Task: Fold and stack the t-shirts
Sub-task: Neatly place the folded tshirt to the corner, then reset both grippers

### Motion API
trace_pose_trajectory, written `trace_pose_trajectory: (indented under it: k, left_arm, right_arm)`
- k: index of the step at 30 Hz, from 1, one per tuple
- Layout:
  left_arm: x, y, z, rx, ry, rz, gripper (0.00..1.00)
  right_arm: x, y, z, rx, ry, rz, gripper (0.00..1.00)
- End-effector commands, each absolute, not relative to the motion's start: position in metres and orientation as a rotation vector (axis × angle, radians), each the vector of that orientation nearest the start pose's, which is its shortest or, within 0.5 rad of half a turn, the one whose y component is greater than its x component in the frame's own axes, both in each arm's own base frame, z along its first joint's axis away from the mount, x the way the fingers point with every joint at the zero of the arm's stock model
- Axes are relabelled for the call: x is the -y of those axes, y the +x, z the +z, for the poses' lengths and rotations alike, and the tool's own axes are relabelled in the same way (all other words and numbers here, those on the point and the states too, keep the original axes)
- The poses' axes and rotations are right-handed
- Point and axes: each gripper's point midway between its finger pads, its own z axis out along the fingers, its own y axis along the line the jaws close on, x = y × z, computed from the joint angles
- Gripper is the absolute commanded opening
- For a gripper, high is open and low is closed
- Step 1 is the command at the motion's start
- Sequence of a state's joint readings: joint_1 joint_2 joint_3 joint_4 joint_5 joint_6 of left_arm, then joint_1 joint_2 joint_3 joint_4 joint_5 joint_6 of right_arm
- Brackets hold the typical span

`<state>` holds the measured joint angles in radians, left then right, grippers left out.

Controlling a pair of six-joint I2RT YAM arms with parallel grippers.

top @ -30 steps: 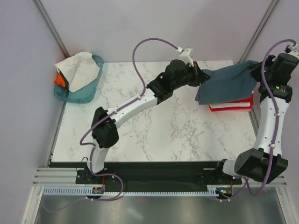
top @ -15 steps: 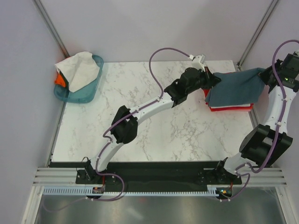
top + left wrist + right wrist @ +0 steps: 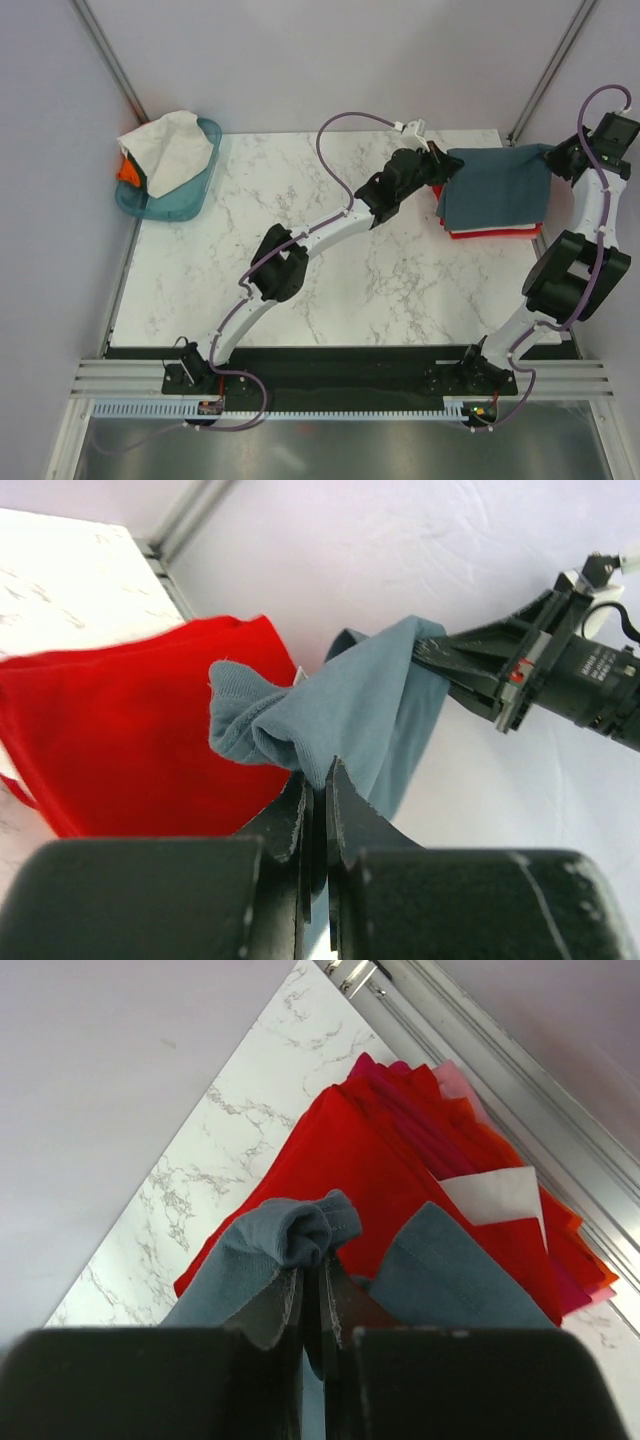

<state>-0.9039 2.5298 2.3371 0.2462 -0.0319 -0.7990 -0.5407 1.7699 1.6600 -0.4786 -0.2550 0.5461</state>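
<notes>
Careful: your left gripper (image 3: 318, 777) and right gripper (image 3: 312, 1278) each pinch a corner of the blue-grey t-shirt (image 3: 497, 185) held over the red stack (image 3: 490, 232), so an uneven release could land it crooked.

The blue-grey shirt (image 3: 497, 187) hides most of the red stack (image 3: 495, 233), and the white shirt (image 3: 165, 145) nearly covers the orange shirt (image 3: 125, 172).

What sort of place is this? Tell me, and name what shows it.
Probably a robot lab test cell, not a home: plain walls on aluminium posts enclose a marble-look table, and the cabled left arm and right arm, bolted at its near edge, hold a blue shirt.
</notes>
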Motion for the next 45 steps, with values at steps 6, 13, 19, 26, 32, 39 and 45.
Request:
trace_pose_trajectory:
  k: [6, 13, 19, 26, 32, 39, 45]
  left_arm:
    - [0.577, 0.499, 0.271, -1.45, -0.16, -1.327, 0.11]
    - [0.555, 0.527, 0.271, -1.414, -0.121, -1.213, 0.95]
    - [0.502, 0.517, 0.343, -1.377, -0.045, -1.044, 1.0]
    - [0.444, 0.475, 0.384, -1.418, 0.052, -0.913, 1.0]
    - [0.384, 0.44, 0.385, -1.462, 0.013, -0.853, 1.0]
    - [0.303, 0.401, 0.368, -1.543, -0.062, -0.799, 1.0]
    - [0.229, 0.349, 0.326, -1.632, -0.118, -0.655, 1.0]
  right_arm:
    - [0.217, 0.526, 0.257, -1.819, 0.883, 0.297, 0.08]
    - [0.226, 0.55, 0.245, -1.832, 0.893, 0.266, 0.84]
    - [0.211, 0.524, 0.286, -1.795, 0.835, 0.059, 0.83]
    - [0.157, 0.507, 0.314, -1.789, 0.716, 0.308, 0.79]
    - [0.105, 0.492, 0.325, -1.792, 0.582, 0.416, 0.78]
    - [0.027, 0.462, 0.347, -1.787, 0.374, 0.452, 0.79]
    - [-0.042, 0.406, 0.35, -1.707, 0.239, 0.49, 0.81]
